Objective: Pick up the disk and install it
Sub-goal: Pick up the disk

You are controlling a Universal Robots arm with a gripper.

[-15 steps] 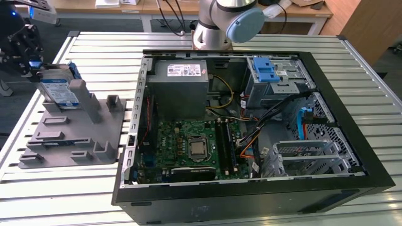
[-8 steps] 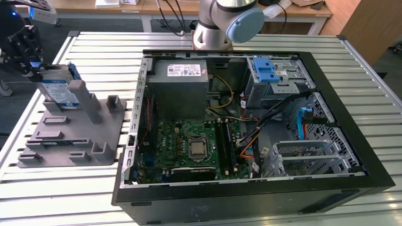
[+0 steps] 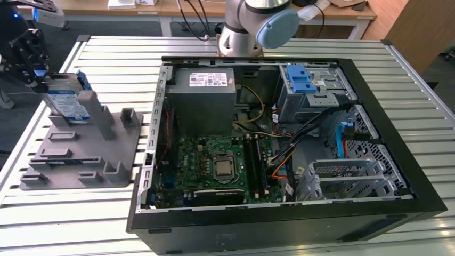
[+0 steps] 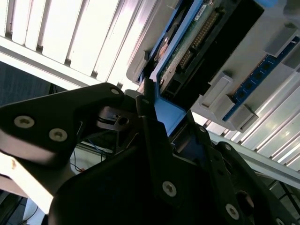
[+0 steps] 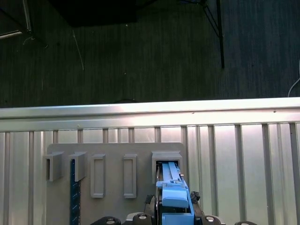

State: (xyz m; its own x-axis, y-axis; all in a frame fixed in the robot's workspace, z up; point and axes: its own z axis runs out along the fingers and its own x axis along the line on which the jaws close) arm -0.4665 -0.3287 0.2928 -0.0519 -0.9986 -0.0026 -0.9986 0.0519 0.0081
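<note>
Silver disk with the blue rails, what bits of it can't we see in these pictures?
- Exterior view: the grey plastic holder hides the lower end of the flat silver disk with blue side rails; the black gripper covers its top corner.
- Second wrist view: the gripper's black body hides the disk's near end.
- First wrist view: the picture's lower edge cuts the disk off.
</note>
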